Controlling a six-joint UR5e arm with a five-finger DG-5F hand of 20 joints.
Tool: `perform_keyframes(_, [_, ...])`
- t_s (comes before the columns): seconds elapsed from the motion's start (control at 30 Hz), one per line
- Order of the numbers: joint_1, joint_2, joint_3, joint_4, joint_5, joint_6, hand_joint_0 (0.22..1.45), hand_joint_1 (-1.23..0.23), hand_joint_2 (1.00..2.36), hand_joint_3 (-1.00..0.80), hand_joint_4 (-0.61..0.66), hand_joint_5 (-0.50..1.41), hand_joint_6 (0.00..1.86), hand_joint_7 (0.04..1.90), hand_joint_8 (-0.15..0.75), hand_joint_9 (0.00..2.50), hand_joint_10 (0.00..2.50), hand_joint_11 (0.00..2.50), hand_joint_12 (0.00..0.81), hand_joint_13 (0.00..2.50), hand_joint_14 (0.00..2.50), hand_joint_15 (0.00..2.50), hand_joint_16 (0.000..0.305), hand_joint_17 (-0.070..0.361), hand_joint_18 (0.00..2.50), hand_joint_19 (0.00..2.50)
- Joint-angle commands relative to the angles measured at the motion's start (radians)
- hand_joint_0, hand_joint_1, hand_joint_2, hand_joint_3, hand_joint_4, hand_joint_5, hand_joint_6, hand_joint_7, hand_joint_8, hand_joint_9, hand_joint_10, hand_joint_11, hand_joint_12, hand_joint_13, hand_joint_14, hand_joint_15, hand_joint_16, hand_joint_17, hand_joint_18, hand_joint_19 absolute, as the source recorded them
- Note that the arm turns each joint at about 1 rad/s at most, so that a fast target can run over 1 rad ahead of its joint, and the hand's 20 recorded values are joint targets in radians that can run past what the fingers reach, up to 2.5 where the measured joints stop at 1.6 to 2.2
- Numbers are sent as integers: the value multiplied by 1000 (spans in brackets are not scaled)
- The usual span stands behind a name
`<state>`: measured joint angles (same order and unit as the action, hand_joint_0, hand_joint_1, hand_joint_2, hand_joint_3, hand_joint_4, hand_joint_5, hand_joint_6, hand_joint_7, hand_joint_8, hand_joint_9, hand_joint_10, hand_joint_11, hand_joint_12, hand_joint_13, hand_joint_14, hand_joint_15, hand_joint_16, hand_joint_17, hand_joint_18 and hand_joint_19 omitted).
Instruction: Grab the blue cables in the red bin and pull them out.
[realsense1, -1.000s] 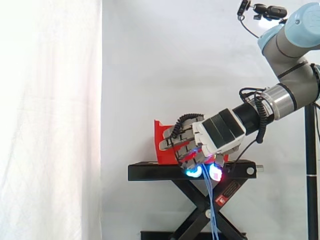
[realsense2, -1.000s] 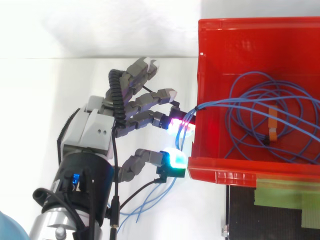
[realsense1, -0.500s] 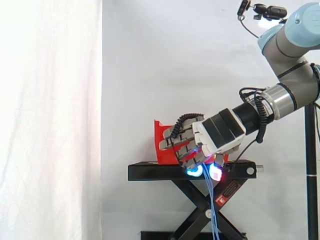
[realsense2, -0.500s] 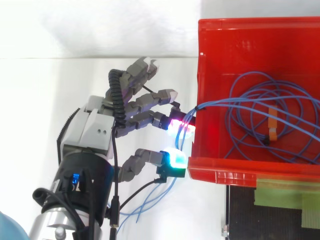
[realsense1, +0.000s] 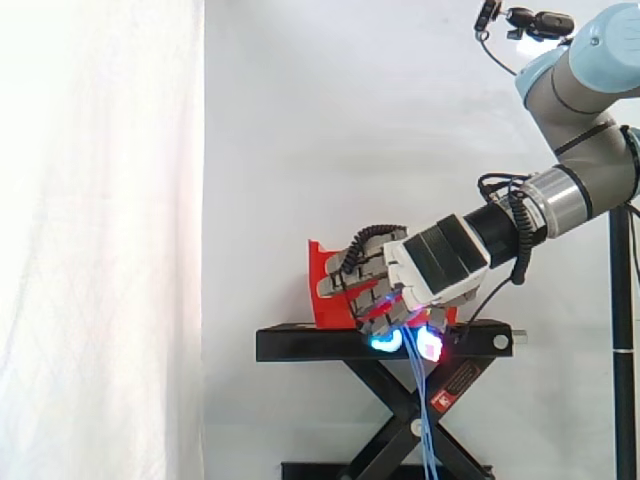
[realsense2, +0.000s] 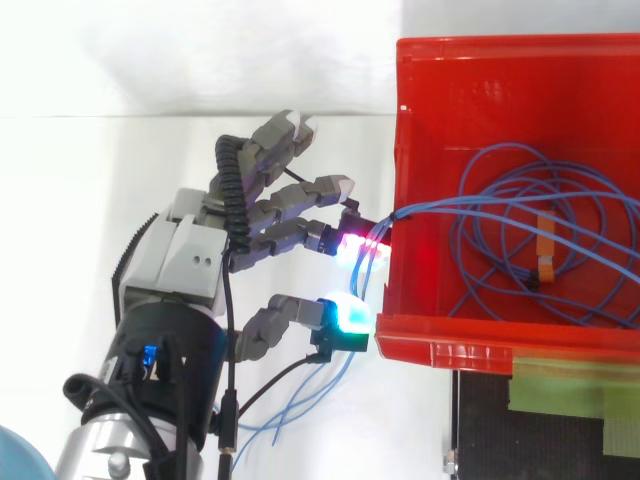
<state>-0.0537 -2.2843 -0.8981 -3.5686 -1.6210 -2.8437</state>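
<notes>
Overhead, the hand (realsense2: 190, 265) pinches blue cables (realsense2: 470, 201) coiled in red bin (realsense2: 480, 345).

No text, number or brand can be read in either view. Side view: a small red-and-black label (realsense1: 455, 385) sits on a crossed leg of the black stand (realsense1: 385, 343); it bears pale marks, possibly a warning sign with lines of print, too small to make out. Top view: the inner back wall of the red bin (realsense2: 500, 60) shows faint raised marks, illegible. An orange tag (realsense2: 545, 252) on the blue cables (realsense2: 430, 209) carries no print that can be made out.
</notes>
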Motion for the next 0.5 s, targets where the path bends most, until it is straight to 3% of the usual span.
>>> perform_keyframes(0.0, [0, -1, 1, 1, 0, 1, 692, -901, 1000, -1000, 141, 972, 12, 814, 295, 865, 14, 303, 381, 464, 3, 90, 57, 128, 439, 154])
perform_keyframes(0.47, [0, -1, 2, 1, 0, 1, 699, -909, 1000, -1000, 123, 1029, 7, 894, 296, 873, 12, 306, 378, 470, 3, 94, 56, 126, 436, 151])
